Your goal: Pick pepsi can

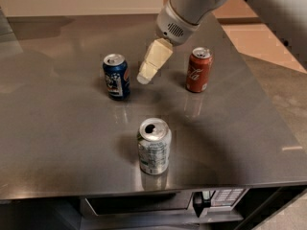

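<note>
The gripper hung above the table, touching nothing. It was spread wide. Just left of it stood the pepsi can, dark blue with a white-and-red patch. To its right stood a red can with curly white writing that was too small to read, and nearer the camera a silver can with green print.

Arm extended from upper right, tool angled down-left, hovering near centre

Steel table, tan floor.
</note>
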Robot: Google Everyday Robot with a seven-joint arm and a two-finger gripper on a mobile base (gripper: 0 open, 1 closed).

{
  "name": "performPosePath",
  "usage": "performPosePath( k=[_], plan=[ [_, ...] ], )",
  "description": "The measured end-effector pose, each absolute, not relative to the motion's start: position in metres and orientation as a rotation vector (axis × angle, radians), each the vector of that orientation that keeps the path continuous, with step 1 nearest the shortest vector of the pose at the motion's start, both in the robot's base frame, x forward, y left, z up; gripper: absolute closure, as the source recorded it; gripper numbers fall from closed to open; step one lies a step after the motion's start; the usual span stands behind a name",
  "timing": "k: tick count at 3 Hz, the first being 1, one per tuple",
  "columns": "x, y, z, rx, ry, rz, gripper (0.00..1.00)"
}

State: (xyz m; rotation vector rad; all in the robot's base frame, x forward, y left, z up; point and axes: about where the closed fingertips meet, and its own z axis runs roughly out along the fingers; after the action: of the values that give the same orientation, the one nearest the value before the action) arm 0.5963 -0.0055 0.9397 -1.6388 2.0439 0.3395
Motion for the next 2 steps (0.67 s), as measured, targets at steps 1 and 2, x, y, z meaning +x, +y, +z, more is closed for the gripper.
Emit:
performPosePath(
  k=[1,2],
  plan=[
    [0.605,0.033,0.924,-1.649,2.03,0.408,0.0],
    [0.607,0.065,0.916,-1.665,2.001,0.456,0.0]
  ],
)
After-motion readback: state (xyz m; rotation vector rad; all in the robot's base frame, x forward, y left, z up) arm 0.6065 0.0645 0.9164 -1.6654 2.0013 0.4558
